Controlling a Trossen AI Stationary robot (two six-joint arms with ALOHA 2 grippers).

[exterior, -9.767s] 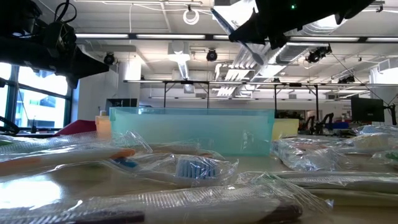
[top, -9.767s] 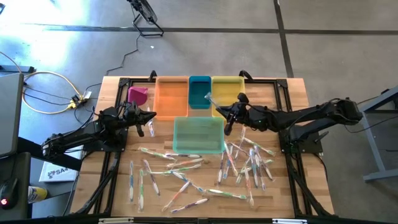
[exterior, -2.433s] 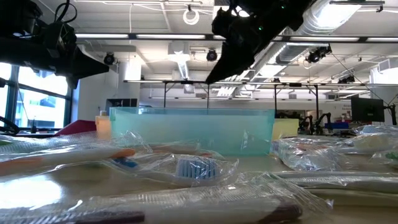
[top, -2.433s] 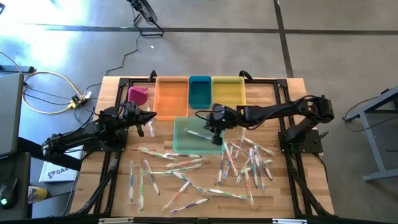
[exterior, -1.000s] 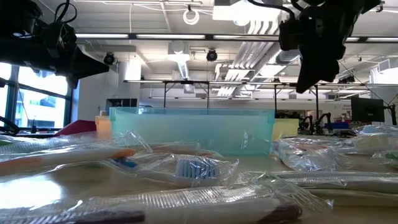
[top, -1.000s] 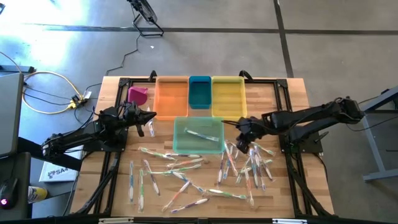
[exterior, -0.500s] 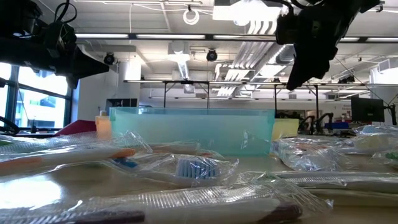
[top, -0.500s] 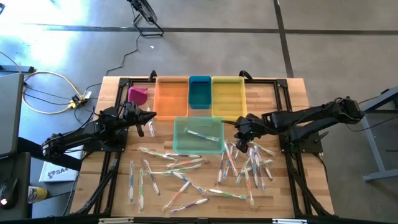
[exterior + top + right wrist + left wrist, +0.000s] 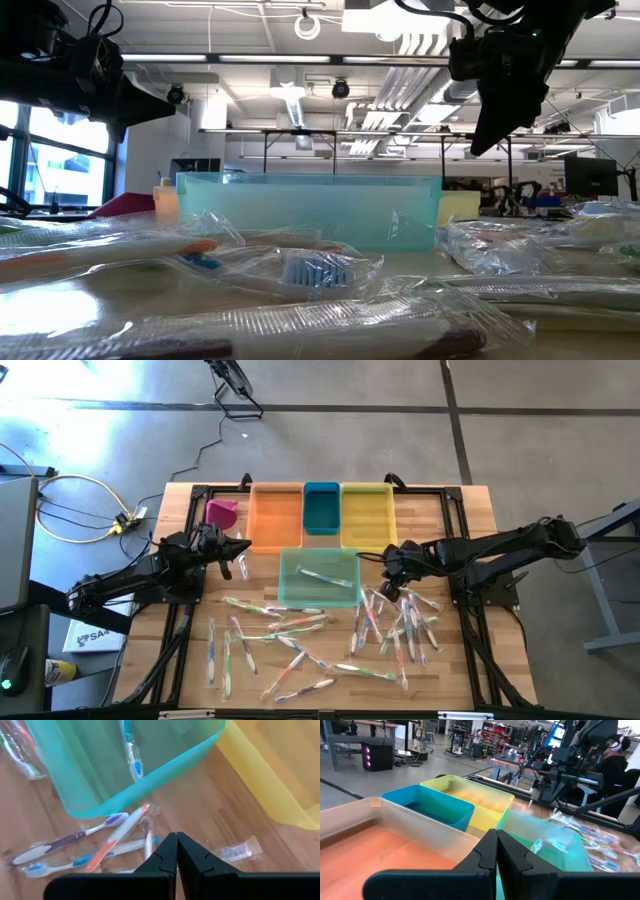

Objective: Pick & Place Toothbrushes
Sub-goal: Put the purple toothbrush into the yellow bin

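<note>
Bins: orange (image 9: 276, 515), dark teal (image 9: 321, 507), yellow (image 9: 366, 513), translucent mint-green (image 9: 318, 577); magenta cup (image 9: 222, 513); pale toothbrushes (image 9: 385, 622) with blue, green, pink, orange accents; light wood-grain table (image 9: 470, 520).

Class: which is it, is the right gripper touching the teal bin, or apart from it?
Apart. The right wrist view shows bare wood between the right gripper and the teal bin; the low view shows it raised above the rim.
</note>
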